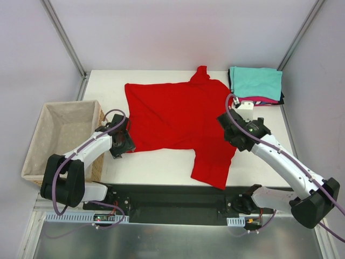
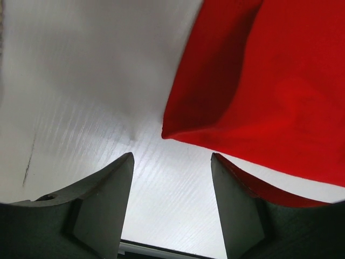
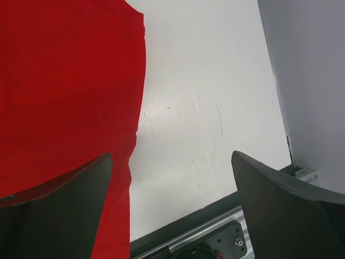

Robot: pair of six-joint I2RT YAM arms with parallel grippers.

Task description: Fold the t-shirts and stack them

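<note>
The bright red t-shirt (image 1: 178,116) lies spread on the white table (image 1: 161,167), with one sleeve hanging toward the front edge. My left gripper (image 1: 127,143) is at its front left corner. In the left wrist view the jaws (image 2: 171,156) are open over bare table, the shirt's corner (image 2: 259,81) lies just ahead of the tips, and red cloth runs past the outside of the right finger (image 2: 237,205). My right gripper (image 1: 234,134) hovers at the shirt's right edge, wide open (image 3: 172,154). Its left finger (image 3: 59,205) is over the red cloth (image 3: 64,81) and the other is over the table.
A folded stack sits at the back right corner, a teal t-shirt (image 1: 256,82) on top with pink and black edges (image 1: 262,101) below. A wicker basket with beige lining (image 1: 62,137) stands at the table's left edge. Grey walls enclose the table.
</note>
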